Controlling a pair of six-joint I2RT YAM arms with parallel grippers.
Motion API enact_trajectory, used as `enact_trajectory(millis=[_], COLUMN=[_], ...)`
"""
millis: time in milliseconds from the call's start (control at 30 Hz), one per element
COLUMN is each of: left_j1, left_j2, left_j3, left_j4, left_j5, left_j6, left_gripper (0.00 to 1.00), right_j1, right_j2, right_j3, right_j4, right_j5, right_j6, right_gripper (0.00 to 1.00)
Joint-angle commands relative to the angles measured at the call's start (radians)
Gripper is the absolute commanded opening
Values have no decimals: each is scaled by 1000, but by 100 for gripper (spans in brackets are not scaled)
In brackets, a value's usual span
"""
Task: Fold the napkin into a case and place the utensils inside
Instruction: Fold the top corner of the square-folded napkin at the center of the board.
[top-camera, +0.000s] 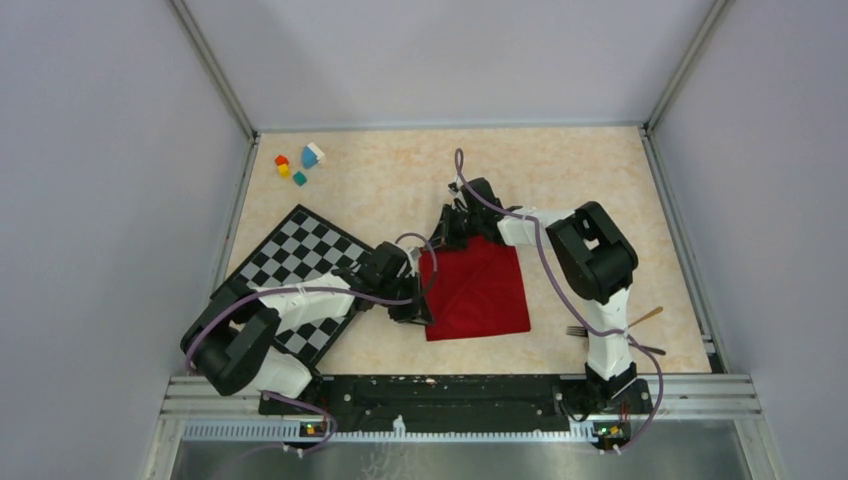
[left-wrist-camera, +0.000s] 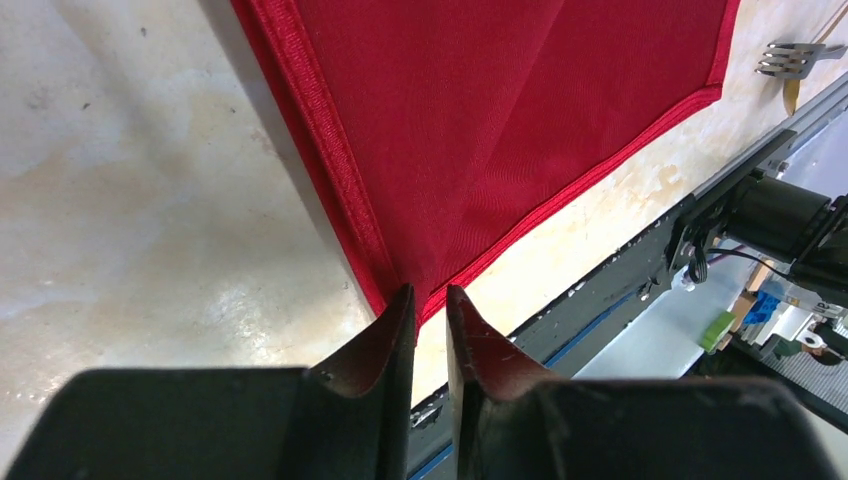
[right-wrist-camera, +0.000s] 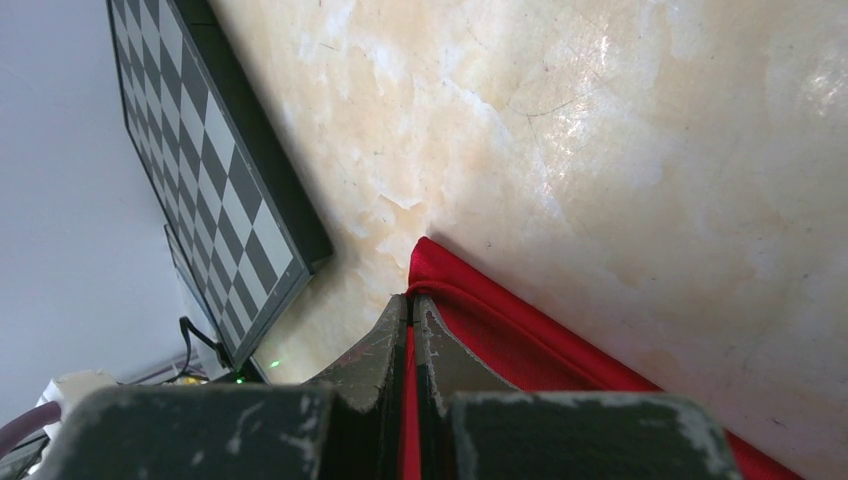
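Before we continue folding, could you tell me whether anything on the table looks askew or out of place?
Nothing spilled or damaged. The checkerboard mat lies skewed to the table edges, partly under the left arm; the napkin sits slightly crooked too.

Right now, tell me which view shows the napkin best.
Top external: nearly the whole napkin shows there, outline included. The left wrist shows a cropped part from one corner, the right wrist just a pinched corner.

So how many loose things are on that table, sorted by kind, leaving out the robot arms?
Red napkin: 1
Checkered mat: 1
Small coloured blocks: 5
Fork: 1
Spoon: 1
Total: 9
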Motion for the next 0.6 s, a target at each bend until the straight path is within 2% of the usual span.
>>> enact_trajectory(millis=[0, 200, 233, 333, 433, 500, 567], left_j1=[-4, -7, -6, -6, -6, -6, -6], left_j2=[4, 48, 59, 100, 133, 133, 124], left_j3=[8, -10, -17, -36, -50, -62, -65], left_j4=[41, 47, 53, 61, 72, 81, 81], left_j5=[3, -5, -9, -40, -52, -49, -49], left_j6=[20, 25, 26, 35, 43, 41, 41], left_gripper=[23, 23, 22, 21, 20, 20, 20], right_j1=[3, -2, -2, -9, -51, -89, -114], right_j2=[-22, -24, -24, -64, -208, -308, -371], right_j3=[14, 15, 18, 39, -35, -112, -172], right_j4=[9, 14, 13, -56, -123, -139, -171], right_j5=[14, 8, -1, -2, 30, 38, 37], right_j6=[-20, -20, -20, -57, -110, -153, -200], right_gripper=[0, 0, 4, 25, 46, 52, 54])
